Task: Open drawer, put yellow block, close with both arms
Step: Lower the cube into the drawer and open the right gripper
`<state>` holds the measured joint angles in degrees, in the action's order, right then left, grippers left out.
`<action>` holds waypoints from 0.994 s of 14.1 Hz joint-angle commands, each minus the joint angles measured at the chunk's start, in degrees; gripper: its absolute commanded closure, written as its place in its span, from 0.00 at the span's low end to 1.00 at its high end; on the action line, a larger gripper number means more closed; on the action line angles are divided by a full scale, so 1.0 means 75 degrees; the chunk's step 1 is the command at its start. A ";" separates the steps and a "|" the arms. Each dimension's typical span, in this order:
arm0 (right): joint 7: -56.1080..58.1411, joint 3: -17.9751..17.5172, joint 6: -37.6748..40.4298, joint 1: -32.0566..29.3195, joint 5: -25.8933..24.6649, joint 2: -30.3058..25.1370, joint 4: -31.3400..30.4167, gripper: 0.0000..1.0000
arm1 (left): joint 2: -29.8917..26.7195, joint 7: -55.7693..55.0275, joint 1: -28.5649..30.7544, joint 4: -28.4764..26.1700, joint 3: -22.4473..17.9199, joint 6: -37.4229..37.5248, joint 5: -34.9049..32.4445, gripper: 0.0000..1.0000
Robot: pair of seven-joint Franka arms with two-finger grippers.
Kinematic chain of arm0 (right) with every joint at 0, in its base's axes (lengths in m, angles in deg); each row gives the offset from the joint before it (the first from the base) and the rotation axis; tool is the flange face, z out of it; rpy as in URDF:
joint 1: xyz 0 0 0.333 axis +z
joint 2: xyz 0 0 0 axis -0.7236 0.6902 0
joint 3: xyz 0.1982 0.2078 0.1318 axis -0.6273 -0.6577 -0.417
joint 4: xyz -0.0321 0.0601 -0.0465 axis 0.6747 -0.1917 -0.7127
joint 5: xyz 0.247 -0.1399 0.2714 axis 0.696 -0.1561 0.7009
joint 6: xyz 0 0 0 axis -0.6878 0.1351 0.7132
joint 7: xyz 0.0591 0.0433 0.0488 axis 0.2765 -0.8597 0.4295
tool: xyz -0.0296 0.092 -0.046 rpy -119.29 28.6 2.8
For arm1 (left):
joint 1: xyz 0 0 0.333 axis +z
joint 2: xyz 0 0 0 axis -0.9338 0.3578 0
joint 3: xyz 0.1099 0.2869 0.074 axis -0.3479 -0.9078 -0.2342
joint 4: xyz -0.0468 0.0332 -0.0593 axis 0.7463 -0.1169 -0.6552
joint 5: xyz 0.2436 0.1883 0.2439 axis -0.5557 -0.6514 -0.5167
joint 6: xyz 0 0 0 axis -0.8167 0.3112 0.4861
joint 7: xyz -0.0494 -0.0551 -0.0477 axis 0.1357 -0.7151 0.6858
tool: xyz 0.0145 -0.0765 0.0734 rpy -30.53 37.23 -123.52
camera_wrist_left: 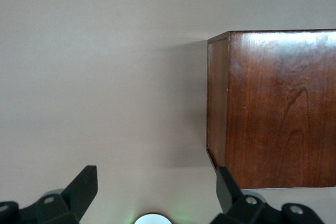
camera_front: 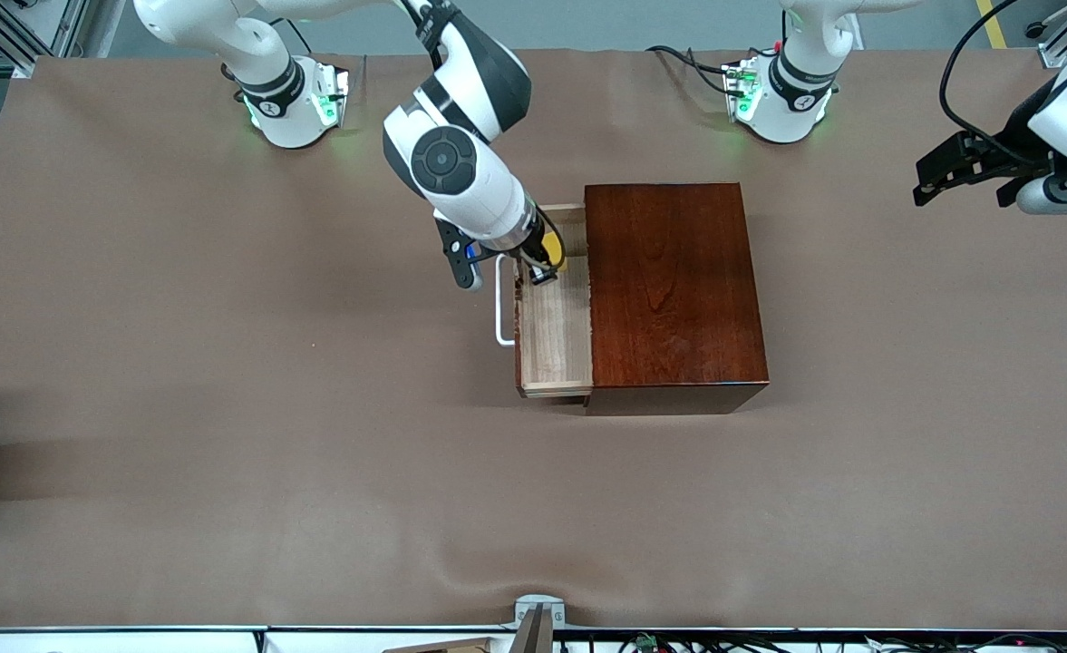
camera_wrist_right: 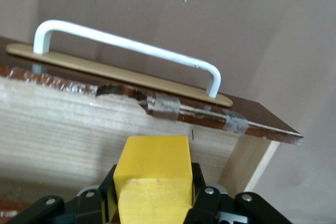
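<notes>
The brown table [camera_front: 225, 408] spreads under me, and at its middle sits the glossy reddish-brown wooden box [camera_front: 674, 290]. Its drawer [camera_front: 553, 340] is pulled out at the box's nine o'clock in the front view, toward my right arm's end of the table, pale wood lining showing and the white bar handle [camera_front: 499, 308] on its front. My right gripper [camera_front: 544, 265] reaches down into the drawer's end at twelve o'clock, the end farther from the front camera, its fingers clamped on the yellow block [camera_wrist_right: 152, 179] just inside the drawer's front panel. My left gripper [camera_wrist_left: 155, 187] waits over the table at the box's two o'clock, fingers spread apart with nothing between them.
</notes>
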<state>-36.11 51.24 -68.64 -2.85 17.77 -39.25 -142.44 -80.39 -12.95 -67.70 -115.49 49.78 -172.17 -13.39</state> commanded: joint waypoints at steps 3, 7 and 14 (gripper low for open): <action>-0.0180 0.0053 -0.0296 0.0012 0.0129 0.0280 0.0056 1.00 | -0.0085 0.0138 0.0056 0.0029 -0.0015 -0.0018 0.0138 0.00; -0.0192 0.0042 -0.0542 0.0035 0.0129 0.0503 0.0056 1.00 | -0.0085 0.0150 0.0080 0.0006 -0.0015 -0.0018 0.0126 0.00; -0.0389 0.0053 -0.0846 0.0199 0.0117 0.0761 0.0080 1.00 | -0.0120 0.0138 0.0080 -0.0006 -0.0015 0.0029 0.0126 0.00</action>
<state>-37.01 51.34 -73.70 -2.23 17.93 -33.97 -142.43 -80.47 -12.95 -67.54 -115.40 49.66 -172.18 -13.39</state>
